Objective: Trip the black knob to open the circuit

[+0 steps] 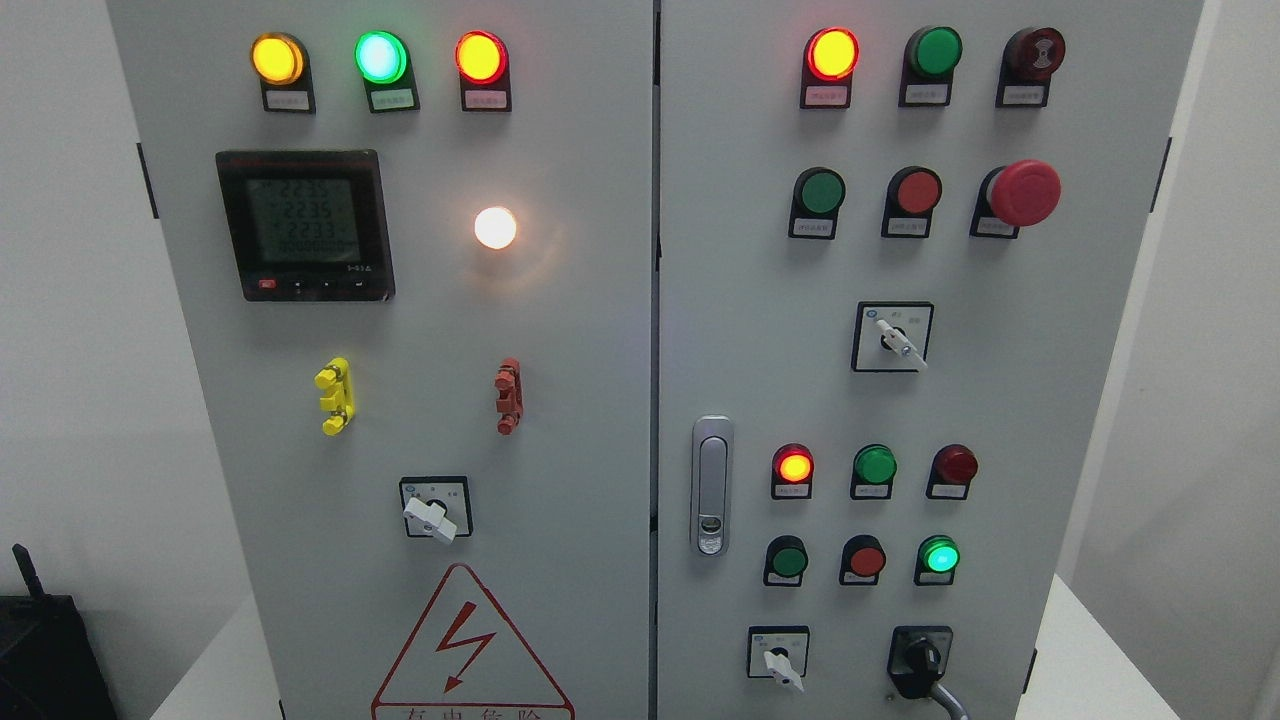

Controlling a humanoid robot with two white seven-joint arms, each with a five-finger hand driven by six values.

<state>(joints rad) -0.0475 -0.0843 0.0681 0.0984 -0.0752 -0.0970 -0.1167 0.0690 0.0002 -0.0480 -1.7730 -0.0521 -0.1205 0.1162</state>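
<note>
- At the very bottom right of the right door we see the black knob (pixel 917 665). It sits on a small black plate, and its handle points down and a bit to the left. The grey tip of one of our hands is just under it.
- We see only that tip of our hands, so we cannot tell if they are open or closed. The tip is touching the knob.
- Just left of the knob is a white switch (pixel 781 668) on a square plate.
- At the bottom of the left door is a red warning triangle (pixel 466 645) with a lightning bolt in it.
- In the lower left corner, off the cabinet, is a black box (pixel 45 655) with a little antenna.
- A bit higher on the right door are two rows of round lights. One red light (pixel 794 466) glows and one green light (pixel 939 556) glows.
- A silver door handle (pixel 711 485) is near the gap between the two doors.
- Higher up on the left door are a yellow clip (pixel 334 397) and a red clip (pixel 509 396).
- Above them are a black meter (pixel 304 225) showing numbers and a bright white light (pixel 495 228).
- On the right door, up high, is a big red mushroom button (pixel 1022 192).
- At the very top of the left door, yellow, green and red lights glow in a row.
</note>
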